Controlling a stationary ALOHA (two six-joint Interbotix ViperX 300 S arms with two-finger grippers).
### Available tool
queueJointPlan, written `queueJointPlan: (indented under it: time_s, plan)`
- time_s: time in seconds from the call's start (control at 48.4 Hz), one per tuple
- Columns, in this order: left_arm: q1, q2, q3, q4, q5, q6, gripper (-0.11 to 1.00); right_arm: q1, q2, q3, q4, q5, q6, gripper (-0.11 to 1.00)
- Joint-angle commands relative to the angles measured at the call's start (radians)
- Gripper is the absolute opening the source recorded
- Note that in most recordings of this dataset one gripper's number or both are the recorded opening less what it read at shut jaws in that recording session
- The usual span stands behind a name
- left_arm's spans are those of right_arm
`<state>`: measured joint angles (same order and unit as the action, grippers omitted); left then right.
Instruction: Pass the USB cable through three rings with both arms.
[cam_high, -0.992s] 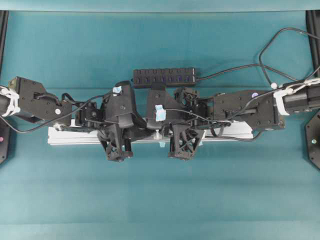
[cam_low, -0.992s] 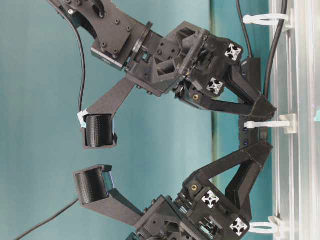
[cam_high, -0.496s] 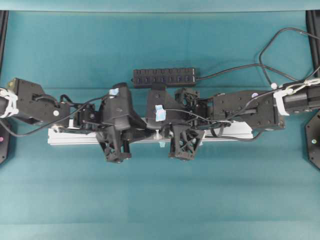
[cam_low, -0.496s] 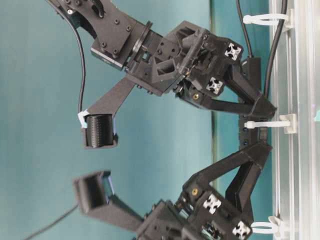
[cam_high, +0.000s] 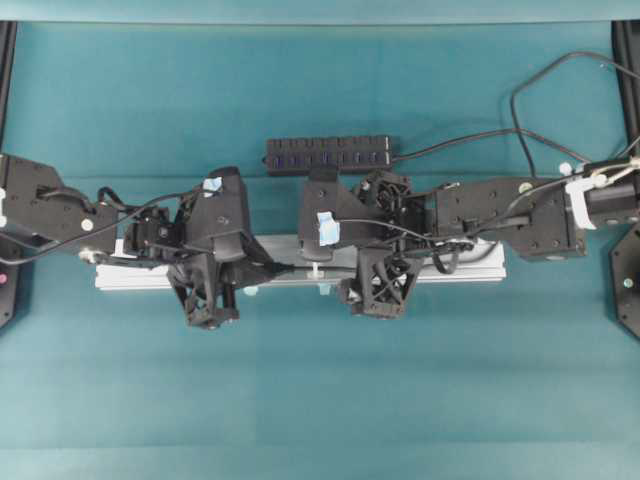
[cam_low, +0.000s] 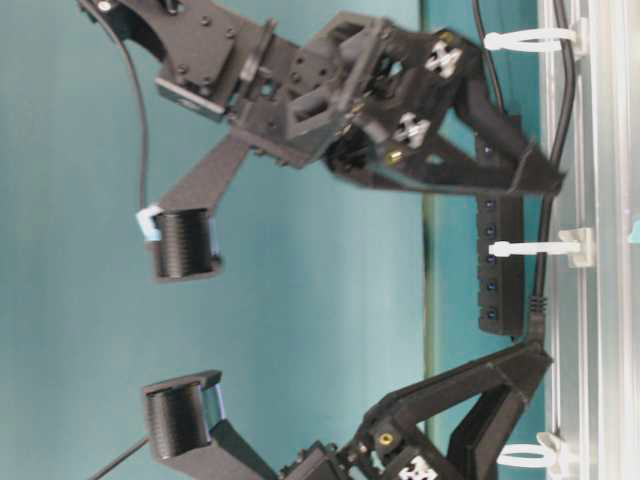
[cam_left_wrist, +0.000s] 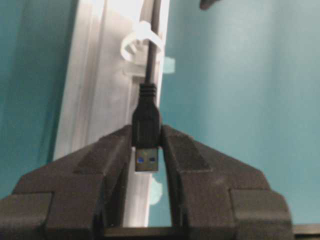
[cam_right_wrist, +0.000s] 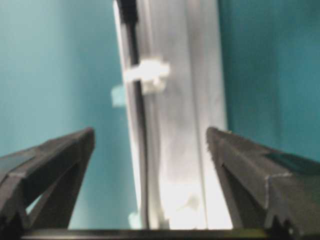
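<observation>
Your left gripper (cam_left_wrist: 147, 150) is clamped on the black plug of the USB cable (cam_left_wrist: 148, 120), silver tip pointing back toward the wrist camera. The cord runs from there toward 12 o'clock in that view, straight through the middle ring (cam_left_wrist: 141, 42) on the silver rail (cam_left_wrist: 95, 100). Your right gripper (cam_right_wrist: 150, 145) stands spread wide with nothing between its fingers; the cord lies along the rail below it, passing the same middle ring (cam_right_wrist: 147, 75) toward 12 o'clock in the right wrist view. From table level, the cord runs through the ring (cam_low: 535, 248) at 3 o'clock, and the last ring (cam_low: 528, 455) waits at 5 o'clock, not yet threaded.

The left hand alone carries the cable now. If you pull quickly, I judge the cord could snag at a ring and drag the plug out of the fingers. If the plug tilts, its tip may butt against the last loop rather than enter. The arms sit close together at the rail; a careless right-hand regrasp could knock the left.
</observation>
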<state>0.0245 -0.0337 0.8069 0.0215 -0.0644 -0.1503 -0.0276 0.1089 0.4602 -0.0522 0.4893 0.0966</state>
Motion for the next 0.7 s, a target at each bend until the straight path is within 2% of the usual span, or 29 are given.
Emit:
queueJointPlan:
  time_s: [0.0,0.289,0.496,0.682]
  plan:
    - [-0.003,-0.023,-0.008,0.002,0.002,0.002,0.25,-0.002,-0.02,-0.021,-0.005,-0.018,0.005,0.62]
    - [-0.003,-0.044,-0.002,0.002,0.049,0.005,0.25,-0.003,-0.02,-0.023,-0.005,-0.04,0.005,0.6]
    - [-0.008,-0.078,0.003,0.002,0.153,0.005,0.25,-0.005,-0.02,-0.028,-0.005,-0.077,0.005,0.6]
    - [-0.006,-0.137,0.005,0.005,0.166,0.008,0.25,-0.003,-0.021,-0.026,-0.005,-0.084,0.003,0.6]
